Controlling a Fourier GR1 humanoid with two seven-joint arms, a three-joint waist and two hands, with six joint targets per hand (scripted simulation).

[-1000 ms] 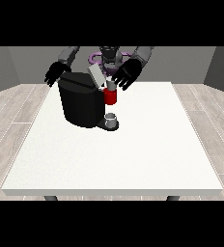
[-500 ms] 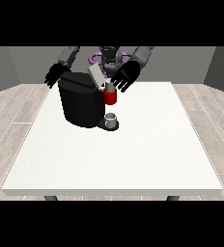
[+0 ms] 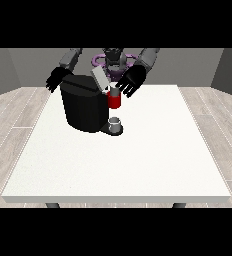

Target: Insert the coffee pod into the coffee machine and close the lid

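Observation:
A black coffee machine (image 3: 84,107) stands on the white table (image 3: 118,160) towards its far left part. Its grey lid (image 3: 100,78) is raised and tilted up at the top. A red part (image 3: 114,101) sits at the machine's front head, with a small pale piece on top of it. Below it a grey cup (image 3: 115,123) rests on the machine's base. The hand at the view's right (image 3: 131,81) hovers just right of the lid and red part, fingers spread. The hand at the view's left (image 3: 56,79) hangs behind the machine's left top corner, fingers relaxed.
The table's front edge (image 3: 118,199) lies near the camera, with wide white surface between it and the machine. Grey wood floor surrounds the table.
The hand at the view's right has shifted very slightly by the lid. The machine, lid and cup stand as before.

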